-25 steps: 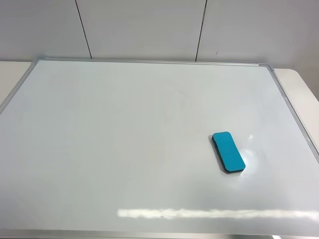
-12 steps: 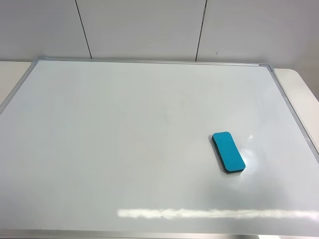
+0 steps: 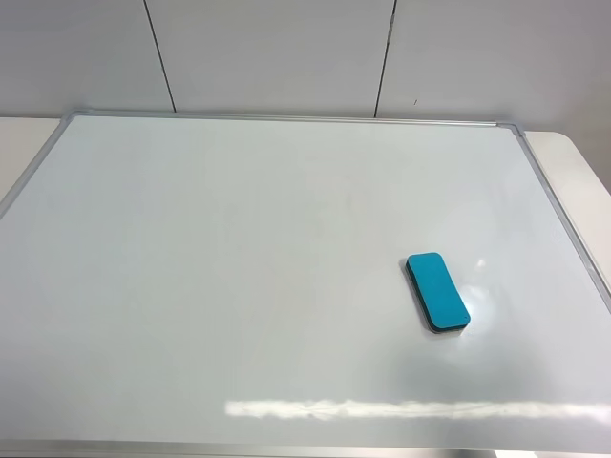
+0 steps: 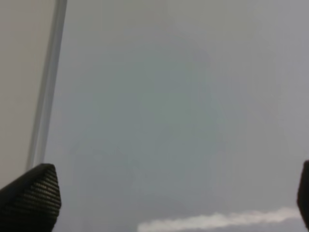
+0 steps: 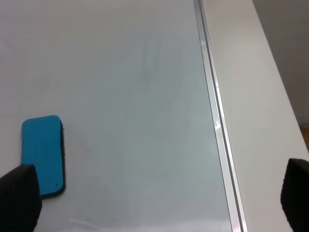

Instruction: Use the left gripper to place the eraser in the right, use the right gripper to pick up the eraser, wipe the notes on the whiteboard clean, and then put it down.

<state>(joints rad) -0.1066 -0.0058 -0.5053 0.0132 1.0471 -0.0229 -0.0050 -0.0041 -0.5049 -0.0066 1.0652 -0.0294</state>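
The eraser (image 3: 437, 292) lies flat on the whiteboard (image 3: 239, 267), on its right side and toward the near edge, teal face up. I can read no brand, label or writing on the eraser or on the board. The left gripper (image 4: 169, 198) has its fingers wide apart over bare board, holding nothing. The right gripper (image 5: 154, 198) is also spread wide and empty, with the eraser well below its fingers (image 5: 19, 195).

From up high, one camera looks down across the whole whiteboard (image 3: 239, 286). Each wrist camera looks at it slantwise from well above: the left near one frame edge, the right sharing the eraser (image 5: 43, 154) with the high view.
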